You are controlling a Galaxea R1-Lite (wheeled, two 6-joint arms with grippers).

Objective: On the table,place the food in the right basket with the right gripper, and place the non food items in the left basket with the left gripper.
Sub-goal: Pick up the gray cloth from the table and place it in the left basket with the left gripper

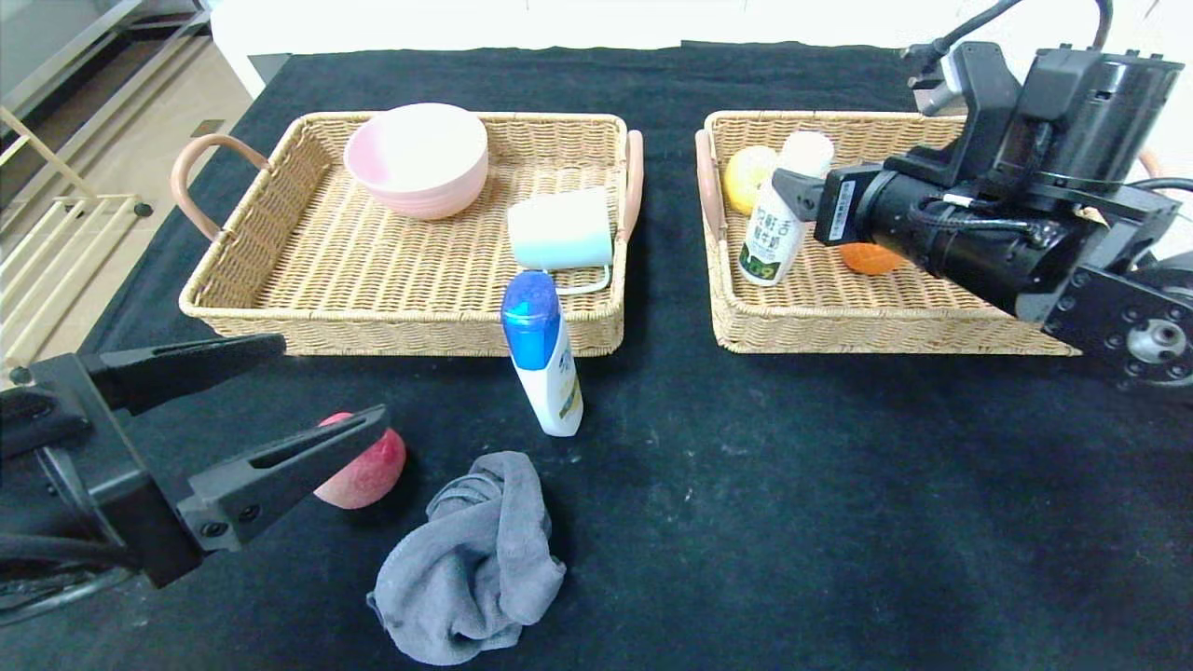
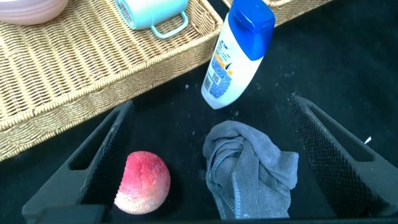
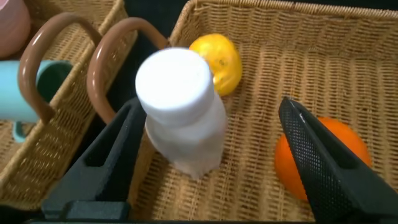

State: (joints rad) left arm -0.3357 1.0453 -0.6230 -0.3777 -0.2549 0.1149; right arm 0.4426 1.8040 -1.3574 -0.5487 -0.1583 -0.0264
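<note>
My left gripper (image 1: 322, 391) was matte black, with two long tapered fingers (image 1: 280, 461) cut by slots and fixed with small screws. My right gripper (image 3: 211, 155) had mesh-textured black pads (image 3: 311, 155), a round black wrist, black cables and a white label.

Open left gripper (image 2: 217, 180) fingers over black table (image 2: 323, 56), peach (image 2: 144, 182) and grey cloth (image 2: 249, 171) between them, blue-capped bottle (image 2: 236, 56) beyond, wicker basket (image 2: 68, 74) holding a mug (image 2: 152, 12).
</note>
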